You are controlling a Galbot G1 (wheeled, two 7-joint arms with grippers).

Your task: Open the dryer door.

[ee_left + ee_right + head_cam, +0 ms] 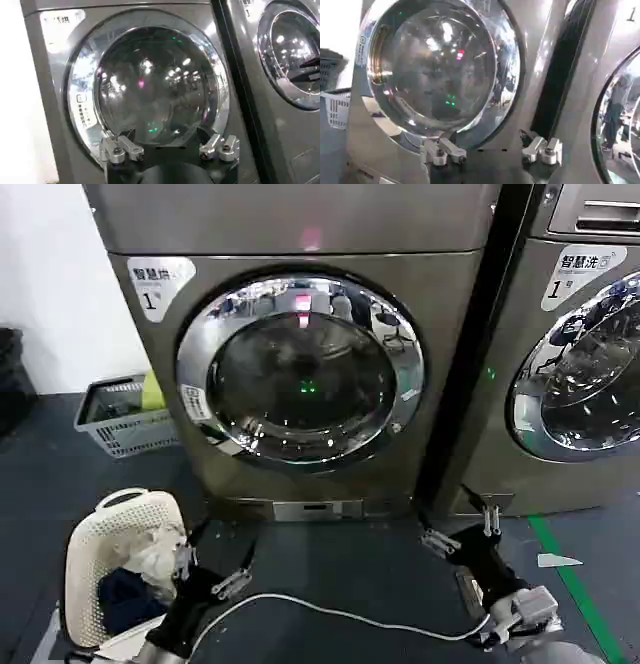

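The dryer door (300, 369), a big round porthole with a wide shiny chrome ring around dark tinted glass, sits shut and flush on the front of the bronze-grey dryer (150, 384), centred on its face. The same door shows from the left wrist view (150, 82) and from the right wrist view (437, 65), closed in both. Left claw (212, 574) is low on the dark floor (330, 574), below the door and towards its left side, fingers spread wide, holding nothing, well apart from the door; the left wrist view shows it (169, 148) open with the door glass beyond it. Right claw (462, 529) is also low, below and to the right of the door, near the dark gap between the dryer and the neighbouring machine (585, 364), fingers wide, empty; the right wrist view shows it (491, 151) open the same way. A white perforated plastic laundry basket (125, 559) with clothes lies left of the left claw. A grey mesh basket (120, 419) stands against the wall left of the dryer. A white cable (340, 616) runs across the floor between the arms.
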